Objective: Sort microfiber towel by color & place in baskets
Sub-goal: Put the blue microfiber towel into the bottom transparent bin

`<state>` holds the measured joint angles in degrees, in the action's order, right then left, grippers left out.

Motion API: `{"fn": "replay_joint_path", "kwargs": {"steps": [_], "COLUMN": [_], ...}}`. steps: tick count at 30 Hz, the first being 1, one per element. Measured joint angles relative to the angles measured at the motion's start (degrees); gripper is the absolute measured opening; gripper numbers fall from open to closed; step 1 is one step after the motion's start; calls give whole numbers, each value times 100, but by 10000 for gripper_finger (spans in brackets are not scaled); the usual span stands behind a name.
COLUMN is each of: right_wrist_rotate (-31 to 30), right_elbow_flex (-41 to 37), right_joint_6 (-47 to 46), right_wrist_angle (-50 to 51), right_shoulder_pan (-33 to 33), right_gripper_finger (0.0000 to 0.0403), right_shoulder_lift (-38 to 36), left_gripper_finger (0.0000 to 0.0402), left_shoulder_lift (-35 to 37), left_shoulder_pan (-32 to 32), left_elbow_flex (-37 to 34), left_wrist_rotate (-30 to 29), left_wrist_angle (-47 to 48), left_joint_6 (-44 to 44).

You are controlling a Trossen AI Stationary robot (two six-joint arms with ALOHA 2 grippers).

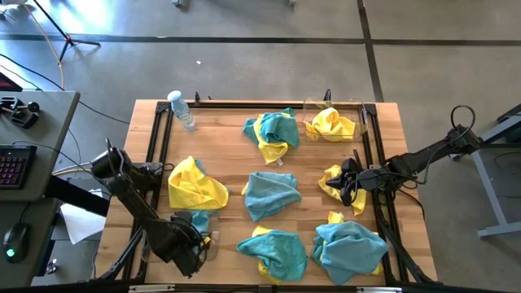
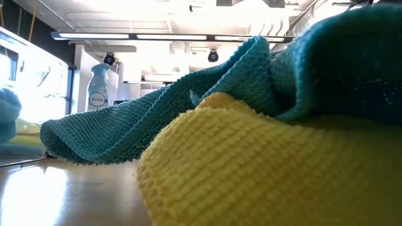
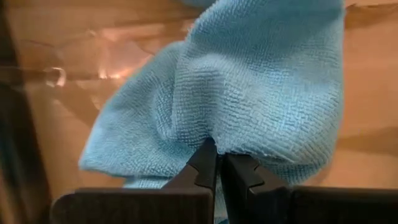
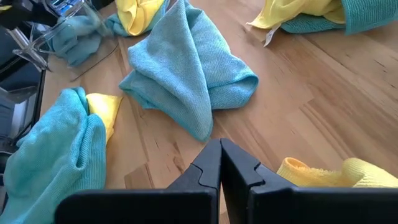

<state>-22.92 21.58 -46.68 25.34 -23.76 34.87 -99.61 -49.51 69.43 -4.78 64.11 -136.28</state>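
Observation:
Teal and yellow microfiber towels lie crumpled over the wooden table [image 1: 232, 167]. My left gripper [image 1: 198, 238], near the front left corner, is shut on a teal towel [image 3: 249, 81], seen from above as a small teal bunch [image 1: 192, 220]. A clear basket's rim [image 3: 56, 74] shows beside it. My right gripper [image 1: 350, 185] is shut [image 4: 221, 155] over a yellow towel [image 1: 334, 183] at the right. A second basket [image 1: 362, 114] at the far right holds a yellow towel [image 1: 330, 124]. My left gripper pinches a raised fold of the teal towel [image 3: 211, 134] between its two fingers, coming from above and pointing down. The cloth spreads out below the fingers in slack folds. Whether its lower end rests on anything does not show.
Loose towels: yellow at the left [image 1: 195, 185], teal in the middle [image 1: 271, 194], mixed heaps at the far side [image 1: 273, 134], near middle [image 1: 275, 252] and near right [image 1: 350, 248]. A spray bottle [image 1: 182, 110] stands at the far left corner. A towel heap [image 2: 251, 163] fills the low view.

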Motion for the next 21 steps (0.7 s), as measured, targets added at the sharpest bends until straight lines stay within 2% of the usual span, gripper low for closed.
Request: {"fn": "replay_joint_path", "kwargs": {"steps": [6, 14, 17, 21], "right_wrist_rotate": [-9, -112, -111, -114], "right_elbow_flex": [0, 0, 0, 0], "right_joint_6": [-255, -491, -493, -493], "right_wrist_angle": [-17, -21, -22, -35], "right_shoulder_pan": [1, 1, -1, 1], "right_gripper_finger": [0, 0, 0, 0], "right_shoulder_lift": [0, 0, 0, 0], "left_gripper_finger": [0, 0, 1, 18], "left_shoulder_lift": [321, 355, 322, 329], "left_shoulder_pan": [-13, -45, -44, -36], "left_elbow_flex": [-740, -1594, -1718, -1722], "left_wrist_rotate": [-15, 1, -4, 124], "left_wrist_angle": [-542, -2144, -2534, -2470], "left_joint_6": [-3, 6, 132, 139]}}
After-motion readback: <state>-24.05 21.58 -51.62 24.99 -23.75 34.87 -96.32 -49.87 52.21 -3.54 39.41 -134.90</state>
